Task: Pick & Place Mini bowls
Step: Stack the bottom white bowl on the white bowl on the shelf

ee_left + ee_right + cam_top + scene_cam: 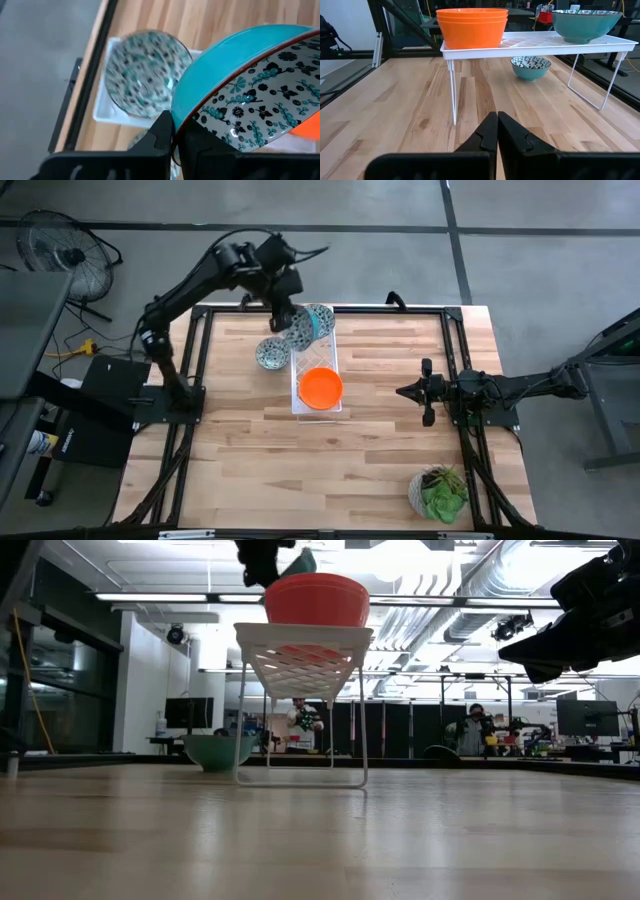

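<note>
A white lattice tray (299, 402) stands on thin legs at the table's middle. A stack of orange mini bowls (321, 387) sits on its near end. A patterned mini bowl (145, 75), teal outside (585, 22), sits on its far end. Another patterned mini bowl (272, 354) rests on the table left of the tray. My left gripper (288, 320) is above the tray's far end, shut on a third patterned bowl (304, 332). My right gripper (400, 391) waits shut, right of the tray. My left gripper holds the patterned bowl by its rim (178, 120), one finger on the teal outside, the other on the patterned inside. The fingers (161, 132) slant down from above. The bowl is lifted clear over the tray and tilted steeply onto its edge.
A pale pot with a green plant (438, 492) stands at the table's near right corner. A black frame rail (330, 308) runs along the table's far edge, just behind the tray. Bare wood lies in front of the tray and between the tray and my right gripper.
</note>
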### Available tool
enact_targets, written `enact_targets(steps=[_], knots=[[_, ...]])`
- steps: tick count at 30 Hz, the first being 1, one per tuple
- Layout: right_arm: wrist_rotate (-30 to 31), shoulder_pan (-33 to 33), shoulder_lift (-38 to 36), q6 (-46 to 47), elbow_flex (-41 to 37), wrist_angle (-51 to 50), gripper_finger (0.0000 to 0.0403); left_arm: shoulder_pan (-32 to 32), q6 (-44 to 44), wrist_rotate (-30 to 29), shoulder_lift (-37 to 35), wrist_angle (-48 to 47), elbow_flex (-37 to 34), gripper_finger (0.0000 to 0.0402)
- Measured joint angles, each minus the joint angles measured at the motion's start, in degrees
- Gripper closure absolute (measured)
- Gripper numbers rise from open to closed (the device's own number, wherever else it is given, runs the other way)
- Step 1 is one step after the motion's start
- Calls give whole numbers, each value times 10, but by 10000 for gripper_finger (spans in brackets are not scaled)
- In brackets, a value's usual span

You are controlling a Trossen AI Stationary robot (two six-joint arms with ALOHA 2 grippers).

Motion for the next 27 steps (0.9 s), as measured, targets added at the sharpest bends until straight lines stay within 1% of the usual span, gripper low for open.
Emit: enact_targets(steps=[3,5,8,13,17,21,23,27], knots=[[0,0,0,0,0,0,402,22,5,13,37,-20,47,398],[0,0,0,0,0,0,402,37,11,23,56,-43,67,398],[0,0,0,0,0,0,402,53,12,38,79,-39,87,398],[0,0,0,0,0,0,402,78,14,51,86,-28,91,398],[0,0,0,0,0,0,402,89,2,45,102,-23,89,398],[0,0,0,0,0,0,402,93,-9,68,112,-13,91,398],[0,0,0,0,0,0,402,99,-7,65,117,-24,89,398],[0,0,0,0,0,0,402,100,-16,69,131,-3,90,398]])
